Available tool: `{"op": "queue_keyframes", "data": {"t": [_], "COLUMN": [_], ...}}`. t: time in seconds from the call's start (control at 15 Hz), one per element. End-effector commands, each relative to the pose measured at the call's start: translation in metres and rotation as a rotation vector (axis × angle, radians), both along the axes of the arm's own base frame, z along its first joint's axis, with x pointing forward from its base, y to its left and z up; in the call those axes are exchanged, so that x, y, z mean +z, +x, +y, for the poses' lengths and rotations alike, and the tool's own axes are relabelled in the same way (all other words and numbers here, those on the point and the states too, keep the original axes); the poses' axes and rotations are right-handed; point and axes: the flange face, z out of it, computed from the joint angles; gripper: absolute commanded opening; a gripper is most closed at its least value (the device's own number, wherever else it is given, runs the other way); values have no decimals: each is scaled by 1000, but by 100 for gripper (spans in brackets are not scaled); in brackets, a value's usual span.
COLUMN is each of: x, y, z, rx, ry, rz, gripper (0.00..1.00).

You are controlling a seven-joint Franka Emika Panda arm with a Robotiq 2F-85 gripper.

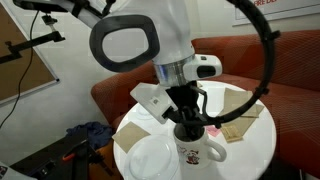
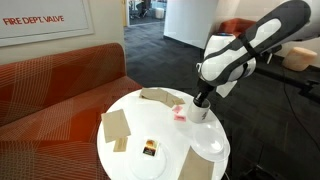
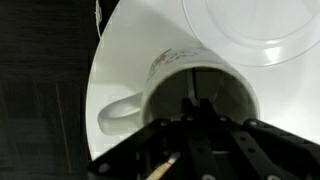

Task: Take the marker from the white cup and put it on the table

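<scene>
The white cup (image 1: 198, 150) stands on the round white table (image 1: 252, 140), near its edge in both exterior views (image 2: 201, 114). My gripper (image 1: 188, 123) hangs straight over the cup with its fingertips dipped into the mouth (image 2: 200, 101). In the wrist view the cup (image 3: 165, 66) lies below, handle to the left, dark inside. The fingers (image 3: 195, 106) are pressed close together over the cup's mouth. A pale slim stick, the marker (image 3: 166, 165), reaches from the fingertips down into the cup. The grip itself is hard to see in the dark.
A flat white plate (image 1: 150, 156) lies beside the cup (image 2: 210, 144) (image 3: 250, 25). Brown paper pieces (image 2: 117, 126) (image 1: 240, 105) lie on the table (image 2: 172, 128). Another plate with a small dark item (image 2: 150, 149) is near. The red-brown bench (image 2: 60, 80) curves behind.
</scene>
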Motion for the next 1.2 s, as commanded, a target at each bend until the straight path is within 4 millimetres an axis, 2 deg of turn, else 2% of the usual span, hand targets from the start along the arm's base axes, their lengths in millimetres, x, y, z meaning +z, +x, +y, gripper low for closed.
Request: {"op": "queue_keyframes", "data": {"t": [0.0,0.27,0.6,0.87,1.13], "x": [5,17,49,86,134], "y": [4,-2,-10,-19,-25], "z": [0,2,5,12,20], "rx": [-9,-6,-5,1,3], "ry": [16,8,-7,-28,-52], "rz": [5,-18,-81,-143,-200], "gripper": [3,3,3,3,3]}}
